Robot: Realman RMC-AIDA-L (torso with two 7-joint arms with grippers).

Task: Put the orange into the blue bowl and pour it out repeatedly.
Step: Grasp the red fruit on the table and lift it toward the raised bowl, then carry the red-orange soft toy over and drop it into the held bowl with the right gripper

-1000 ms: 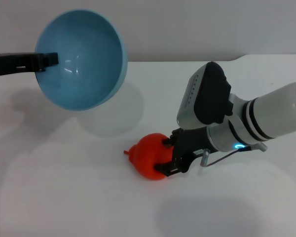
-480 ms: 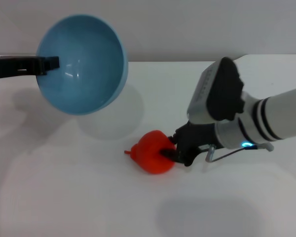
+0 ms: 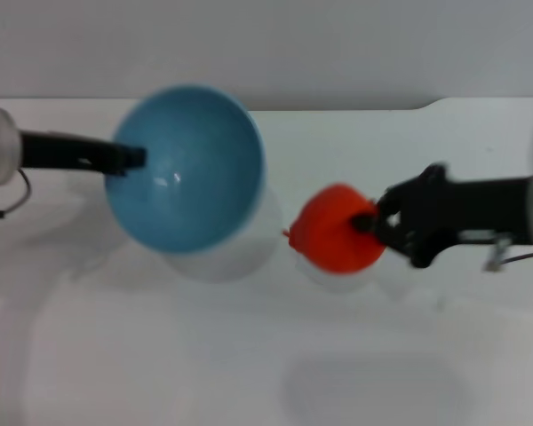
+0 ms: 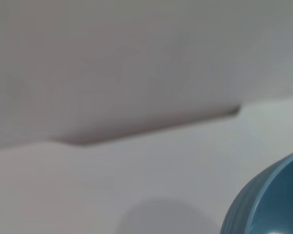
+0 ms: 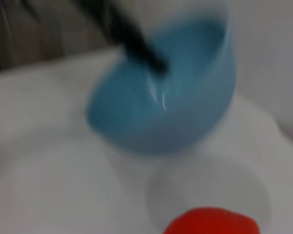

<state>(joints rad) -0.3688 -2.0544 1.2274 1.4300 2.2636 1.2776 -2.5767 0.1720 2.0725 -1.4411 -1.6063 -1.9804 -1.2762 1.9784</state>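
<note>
right gripper (image 3: 373, 232) grips orange (image 3: 335, 229); left gripper (image 3: 133, 160) apparently holds blue bowl (image 3: 191, 173)

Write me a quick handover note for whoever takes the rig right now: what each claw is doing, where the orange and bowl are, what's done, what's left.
Right claw: shut on the orange, holding it in the air above the table, just to the right of the bowl.
Left claw: grips the blue bowl by its rim, holding it off the table and tilted, opening toward the orange.
Done: orange picked up and carried next to the bowl.
Left: move the orange over the bowl's opening, release it inside, pour it out, then repeat.
</note>
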